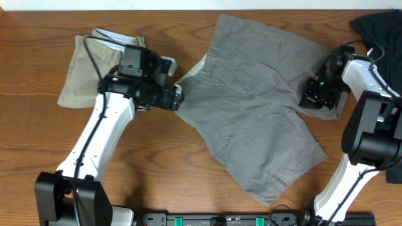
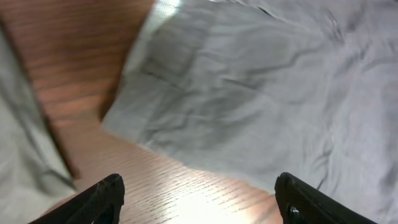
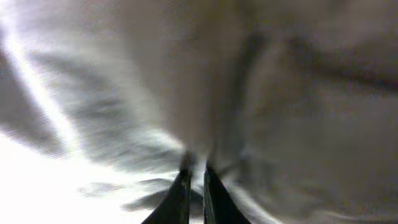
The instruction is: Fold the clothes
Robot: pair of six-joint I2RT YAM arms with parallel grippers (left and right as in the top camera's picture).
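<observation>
The right gripper (image 1: 314, 95) is clenching an edge of the grey shorts (image 1: 257, 107), which are lying spread and unfolded between it and the released left gripper (image 1: 178, 97); the khaki shorts (image 1: 78, 72) beside the latter are appearing already folded, so the grey pair's folding is likely only beginning.

Overhead straight down, wrist views pressed close, all sharing grey shorts (image 1: 257, 107)

Three garments lie on one wooden table (image 1: 188, 182): one pair of grey shorts (image 1: 257, 107) between the two grippers, one pair of khaki shorts (image 1: 78, 69) behind the left gripper (image 1: 178, 97), and one black garment (image 1: 377, 25) outside the right gripper (image 1: 311, 98).
</observation>
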